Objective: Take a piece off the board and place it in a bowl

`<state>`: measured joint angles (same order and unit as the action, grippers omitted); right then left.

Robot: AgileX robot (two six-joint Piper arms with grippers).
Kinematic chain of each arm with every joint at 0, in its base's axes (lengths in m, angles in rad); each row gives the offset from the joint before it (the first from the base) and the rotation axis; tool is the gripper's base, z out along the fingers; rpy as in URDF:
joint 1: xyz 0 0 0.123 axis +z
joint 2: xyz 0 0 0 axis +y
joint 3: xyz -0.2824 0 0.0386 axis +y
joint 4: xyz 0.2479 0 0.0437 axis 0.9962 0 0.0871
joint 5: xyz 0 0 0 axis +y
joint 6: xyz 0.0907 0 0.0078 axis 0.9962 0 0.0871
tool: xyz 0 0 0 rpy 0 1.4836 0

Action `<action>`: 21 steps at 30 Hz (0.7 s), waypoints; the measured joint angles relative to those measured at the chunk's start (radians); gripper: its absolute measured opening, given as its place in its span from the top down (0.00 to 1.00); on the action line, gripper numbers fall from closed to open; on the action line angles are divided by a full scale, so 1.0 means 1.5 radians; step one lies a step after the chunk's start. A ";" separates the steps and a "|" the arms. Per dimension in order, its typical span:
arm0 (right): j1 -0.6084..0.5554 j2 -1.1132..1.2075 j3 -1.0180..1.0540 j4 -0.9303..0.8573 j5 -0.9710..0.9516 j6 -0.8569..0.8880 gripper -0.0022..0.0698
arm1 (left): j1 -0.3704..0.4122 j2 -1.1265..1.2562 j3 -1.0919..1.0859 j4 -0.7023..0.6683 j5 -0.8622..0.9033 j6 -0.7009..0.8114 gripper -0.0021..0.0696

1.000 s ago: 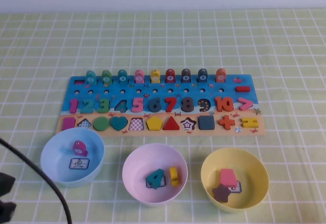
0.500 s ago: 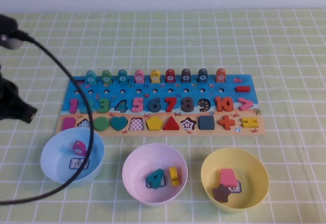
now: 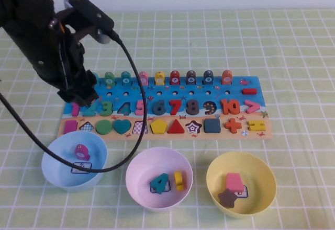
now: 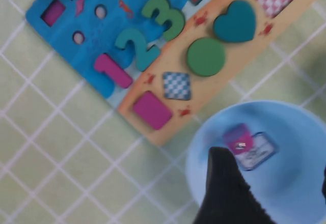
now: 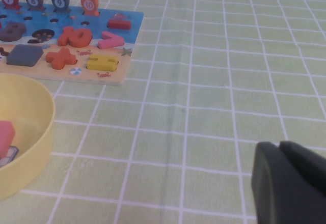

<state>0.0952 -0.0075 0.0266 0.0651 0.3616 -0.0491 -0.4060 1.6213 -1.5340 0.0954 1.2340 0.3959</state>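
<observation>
"Left pincer [image 3: 79, 91] has just swung in over the board's [image 3: 238, 95] end, jaws sprung apart, empty."
"And the green piece [image 3: 109, 77]?"
"On its peg, just beside the pincer, not yet picked. The blue bowl [image 3: 52, 172] waits near it, robot-side. Right pincer [image 5: 288, 183] sits parked over bare tabletop [image 5: 229, 56]."
</observation>
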 joint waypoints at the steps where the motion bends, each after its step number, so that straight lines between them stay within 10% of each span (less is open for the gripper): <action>1: 0.000 0.000 0.000 0.000 0.000 0.000 0.99 | -0.001 0.009 0.000 0.013 -0.001 0.012 0.48; 21: 0.000 0.000 0.000 0.000 0.000 0.000 0.99 | -0.001 0.073 -0.006 0.102 -0.275 -0.057 0.47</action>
<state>0.0952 -0.0075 0.0266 0.0651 0.3616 -0.0491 -0.4077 1.7302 -1.5423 0.2477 0.8216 0.3107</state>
